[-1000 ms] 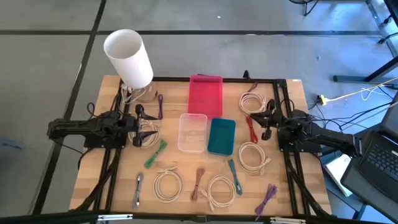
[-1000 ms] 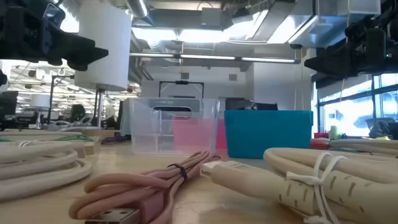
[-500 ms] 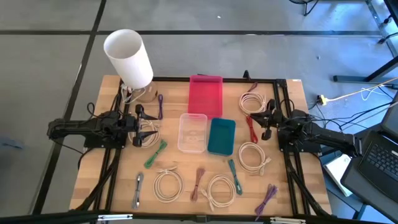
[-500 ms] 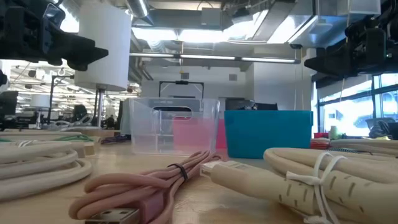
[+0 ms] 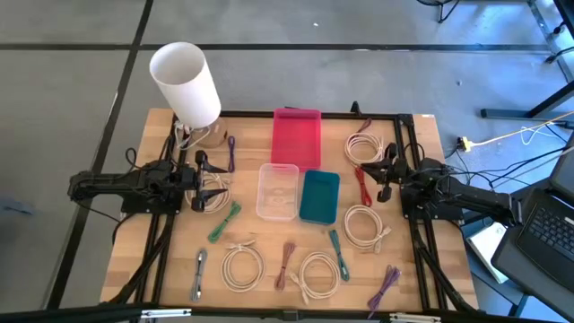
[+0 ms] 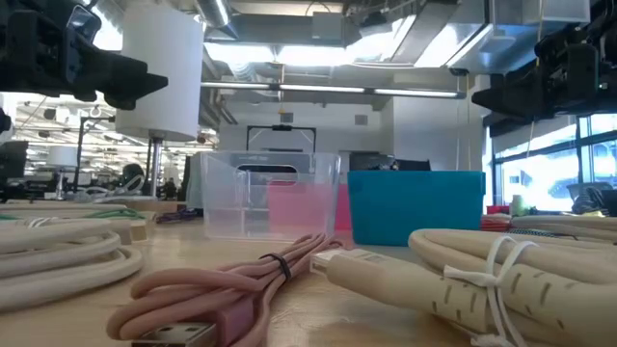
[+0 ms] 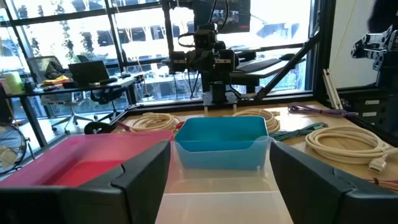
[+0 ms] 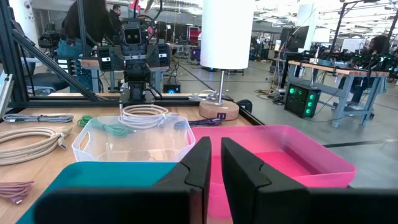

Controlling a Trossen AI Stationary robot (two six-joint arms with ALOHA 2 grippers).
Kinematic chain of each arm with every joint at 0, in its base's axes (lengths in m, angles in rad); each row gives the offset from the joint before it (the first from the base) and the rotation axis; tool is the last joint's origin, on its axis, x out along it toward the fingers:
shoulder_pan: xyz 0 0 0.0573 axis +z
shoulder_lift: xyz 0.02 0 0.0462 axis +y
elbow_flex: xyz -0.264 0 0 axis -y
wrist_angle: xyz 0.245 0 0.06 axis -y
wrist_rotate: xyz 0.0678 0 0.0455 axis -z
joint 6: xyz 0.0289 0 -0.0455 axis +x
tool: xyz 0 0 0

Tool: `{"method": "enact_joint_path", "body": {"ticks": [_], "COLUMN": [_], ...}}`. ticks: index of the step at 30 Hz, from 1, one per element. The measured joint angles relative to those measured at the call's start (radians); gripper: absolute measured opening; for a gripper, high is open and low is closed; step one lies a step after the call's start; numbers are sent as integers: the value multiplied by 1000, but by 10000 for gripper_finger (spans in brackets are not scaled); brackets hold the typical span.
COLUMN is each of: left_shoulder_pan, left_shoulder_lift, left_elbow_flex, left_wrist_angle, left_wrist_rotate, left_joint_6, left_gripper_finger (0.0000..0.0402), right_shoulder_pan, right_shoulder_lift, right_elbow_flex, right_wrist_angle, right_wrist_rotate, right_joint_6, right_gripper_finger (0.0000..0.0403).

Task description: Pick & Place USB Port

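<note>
Several bundled USB cables lie loose on the wooden table: cream coils (image 5: 363, 146) (image 5: 364, 224) (image 5: 242, 266) (image 5: 318, 274), a red one (image 5: 362, 186), a green one (image 5: 224, 222), a pinkish one (image 5: 286, 265) and a purple one (image 5: 386, 287). Mid-table stand a pink bin (image 5: 296, 135), a clear bin (image 5: 278, 190) and a teal bin (image 5: 319, 196). My left gripper (image 5: 206, 184) (image 7: 217, 180) hovers open above a white coil, left of the clear bin. My right gripper (image 5: 383, 177) (image 8: 216, 162) hangs shut above the table, right of the teal bin, beside the red cable.
A tall white cylinder lamp (image 5: 184, 82) stands on a round wooden base at the far left corner. Black frame rails (image 5: 163, 242) (image 5: 421, 251) run along both table sides. A laptop (image 5: 547, 224) and floor cables sit off the right edge. People show in the room beyond.
</note>
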Motion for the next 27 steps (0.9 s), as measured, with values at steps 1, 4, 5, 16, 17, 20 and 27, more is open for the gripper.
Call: {"method": "enact_joint_path", "body": {"ticks": [1, 4, 5, 16, 17, 20, 27], "left_shoulder_pan": [0, 0, 0, 0, 0, 0, 0], "left_shoulder_lift": [0, 0, 0, 0, 0, 0, 0], "left_elbow_flex": [0, 0, 0, 0, 0, 0, 0], "left_wrist_angle": [0, 0, 0, 0, 0, 0, 0], "left_wrist_rotate": [0, 0, 0, 0, 0, 0, 0], "left_joint_6": [0, 0, 0, 0, 0, 0, 0], "left_gripper_finger": [269, 269, 269, 269, 269, 269, 269], "right_shoulder_pan": [0, 0, 0, 0, 0, 0, 0], "right_shoulder_lift": [0, 0, 0, 0, 0, 0, 1], "right_elbow_flex": [0, 0, 0, 0, 0, 0, 10], "right_wrist_angle": [0, 0, 0, 1, 6, 48, 281], "right_wrist_rotate": [0, 0, 0, 0, 0, 0, -2], "right_joint_6": [0, 0, 0, 0, 0, 3, 236], "right_gripper_finger": [42, 42, 42, 42, 42, 42, 42]}}
